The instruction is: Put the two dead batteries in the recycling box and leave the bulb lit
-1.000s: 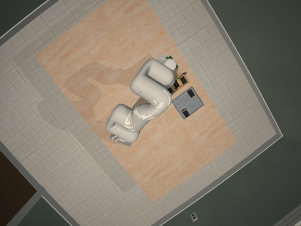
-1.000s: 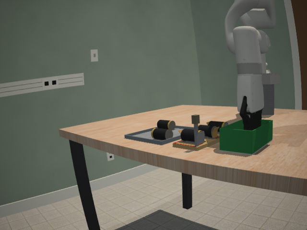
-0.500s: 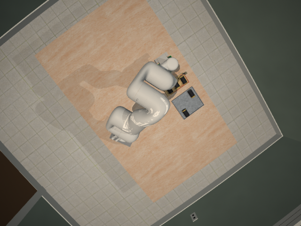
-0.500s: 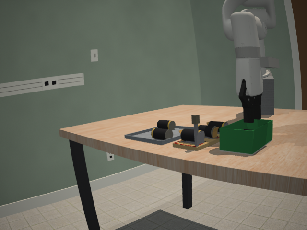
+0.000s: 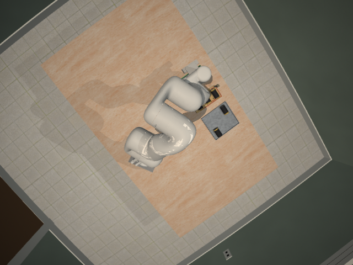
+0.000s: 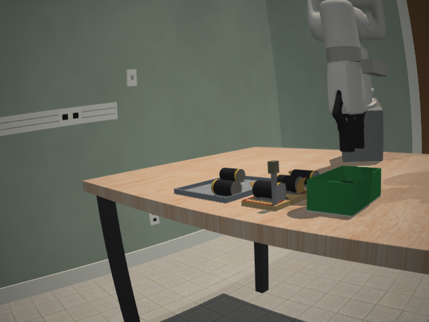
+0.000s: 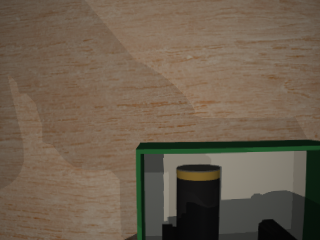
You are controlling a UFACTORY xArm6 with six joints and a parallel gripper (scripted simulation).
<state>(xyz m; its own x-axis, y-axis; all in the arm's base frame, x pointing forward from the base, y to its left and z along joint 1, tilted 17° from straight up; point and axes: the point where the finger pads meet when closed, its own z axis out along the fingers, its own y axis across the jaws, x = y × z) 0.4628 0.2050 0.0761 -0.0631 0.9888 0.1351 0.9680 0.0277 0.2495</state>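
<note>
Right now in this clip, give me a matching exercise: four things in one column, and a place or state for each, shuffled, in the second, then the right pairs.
Things:
1. tool
2. recycling box
3. grey tray
4. bulb post

Places or states:
A. carries two batteries lying on their sides
B. open, holding nothing, raised above the green box
C. stands on the holder board, unlit
D. upright on the table, one battery inside

Pairs: 1-B, 2-D, 3-A, 4-C
</note>
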